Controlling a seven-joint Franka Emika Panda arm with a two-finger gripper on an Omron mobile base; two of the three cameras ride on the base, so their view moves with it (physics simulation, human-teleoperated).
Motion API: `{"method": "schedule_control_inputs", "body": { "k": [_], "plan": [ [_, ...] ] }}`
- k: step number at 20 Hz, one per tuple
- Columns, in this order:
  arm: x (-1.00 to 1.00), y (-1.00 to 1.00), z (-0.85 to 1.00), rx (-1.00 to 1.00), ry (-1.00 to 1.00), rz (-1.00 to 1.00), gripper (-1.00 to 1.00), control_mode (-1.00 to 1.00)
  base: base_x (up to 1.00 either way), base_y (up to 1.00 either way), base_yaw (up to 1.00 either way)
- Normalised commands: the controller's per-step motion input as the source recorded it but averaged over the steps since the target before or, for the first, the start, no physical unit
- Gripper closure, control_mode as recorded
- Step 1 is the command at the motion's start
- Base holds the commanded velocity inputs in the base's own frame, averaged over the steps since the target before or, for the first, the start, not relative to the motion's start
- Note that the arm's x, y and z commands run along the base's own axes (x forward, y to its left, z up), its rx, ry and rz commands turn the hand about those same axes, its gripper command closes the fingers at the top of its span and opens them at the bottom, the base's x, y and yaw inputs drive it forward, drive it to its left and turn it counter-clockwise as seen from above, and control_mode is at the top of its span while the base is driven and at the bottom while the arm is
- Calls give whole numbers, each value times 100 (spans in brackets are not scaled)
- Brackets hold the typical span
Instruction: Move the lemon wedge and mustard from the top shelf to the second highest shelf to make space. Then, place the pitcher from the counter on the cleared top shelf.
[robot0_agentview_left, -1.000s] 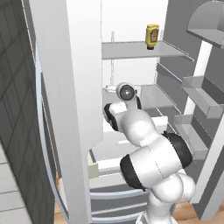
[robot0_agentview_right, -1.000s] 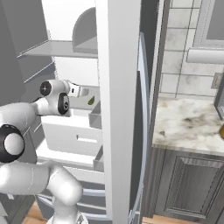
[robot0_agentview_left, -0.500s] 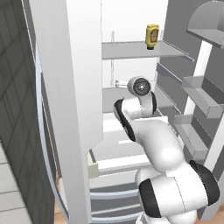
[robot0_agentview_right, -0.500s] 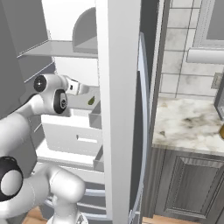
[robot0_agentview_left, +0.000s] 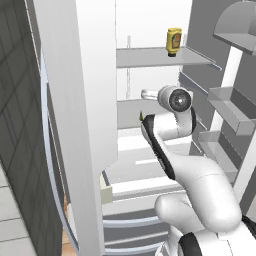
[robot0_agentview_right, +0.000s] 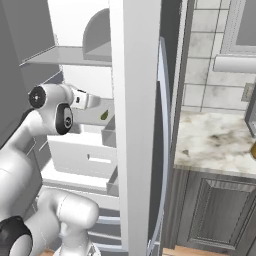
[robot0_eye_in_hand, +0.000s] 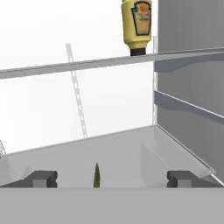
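Note:
The mustard (robot0_eye_in_hand: 136, 25), a squat yellow bottle with a red-and-green label, stands on the top shelf (robot0_eye_in_hand: 87, 64) near its right end; it is also seen as mustard (robot0_agentview_left: 174, 41) on the top shelf (robot0_agentview_left: 150, 56). The lemon wedge (robot0_eye_in_hand: 96, 176), tiny and olive-green, lies on the second highest shelf (robot0_eye_in_hand: 127, 151), a little ahead of my gripper (robot0_eye_in_hand: 112, 178). The gripper is open and holds nothing. From the right, the lemon wedge (robot0_agentview_right: 104, 115) sits just beyond the gripper (robot0_agentview_right: 95, 102). The counter (robot0_agentview_right: 215, 145) is at the right. The pitcher is not clearly seen.
The open fridge door (robot0_agentview_left: 80, 110) stands close on the arm's left, and door bins (robot0_agentview_left: 232, 107) line the right side. A white drawer (robot0_agentview_right: 82, 152) sits below the shelves. A dark thing (robot0_agentview_right: 251, 120) is cut off at the counter's right edge.
The arm has folded more and its wrist has drawn back from the lemon wedge, which stays on the second highest shelf. The gripper stays open and the mustard has not moved.

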Motion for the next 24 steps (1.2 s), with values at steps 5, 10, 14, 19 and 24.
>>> {"method": "schedule_control_inputs", "body": {
  "k": [5, 10, 14, 19, 24],
  "plan": [
    [-43, 0, 65, 0, 0, 0, -100, -100, 0, 0, 0],
    [-19, -1, 62, 0, 0, 0, -100, -100, 0, 0, 0],
    [0, 0, 41, 0, 0, -1, -100, -100, 0, 0, 0],
    [0, 0, 24, 0, 0, -1, -100, -100, 0, 0, 0],
    [4, 0, 26, 0, 0, 0, -100, -100, 0, 0, 0]
  ]
}}
